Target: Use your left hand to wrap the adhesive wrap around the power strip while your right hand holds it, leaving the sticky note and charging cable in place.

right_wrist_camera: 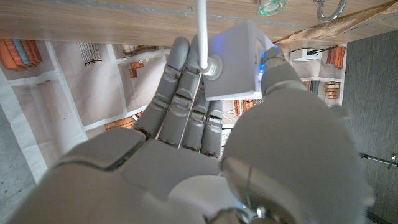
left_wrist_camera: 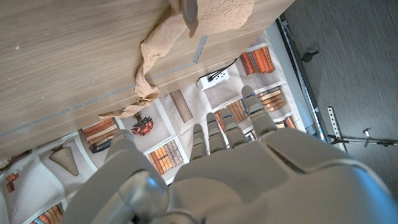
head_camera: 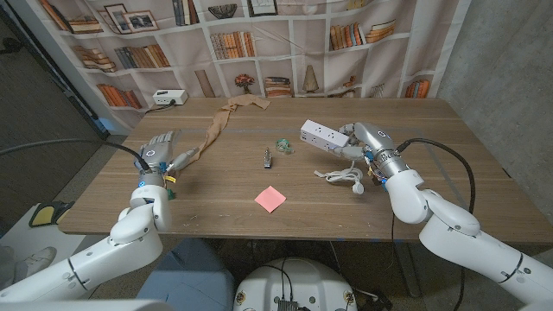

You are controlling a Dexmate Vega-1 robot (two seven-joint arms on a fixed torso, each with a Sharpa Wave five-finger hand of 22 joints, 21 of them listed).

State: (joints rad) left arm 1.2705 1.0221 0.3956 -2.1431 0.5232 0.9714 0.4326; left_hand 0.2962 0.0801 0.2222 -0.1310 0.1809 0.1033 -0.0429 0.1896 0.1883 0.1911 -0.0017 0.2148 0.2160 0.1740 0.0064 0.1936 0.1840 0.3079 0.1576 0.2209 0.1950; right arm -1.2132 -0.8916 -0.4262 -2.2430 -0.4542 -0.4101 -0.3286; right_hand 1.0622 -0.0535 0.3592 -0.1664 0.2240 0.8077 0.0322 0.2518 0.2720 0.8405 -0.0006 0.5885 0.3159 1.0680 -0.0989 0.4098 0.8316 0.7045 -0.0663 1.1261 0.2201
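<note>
The tan adhesive wrap lies in a long strip across the table's left half, from the far middle down to my left hand. That hand pinches the wrap's near end at its thumb; its other fingers are spread. In the left wrist view the wrap bunches close by. My right hand grips one end of the white power strip, which it holds well above the table. In the right wrist view the power strip sits between fingers and thumb. The white charging cable lies coiled near my right hand. The pink sticky note lies at centre front.
A small metal clip and a greenish glass piece lie mid-table, between wrap and strip. A white box sits behind the table's far left corner, before the bookshelf backdrop.
</note>
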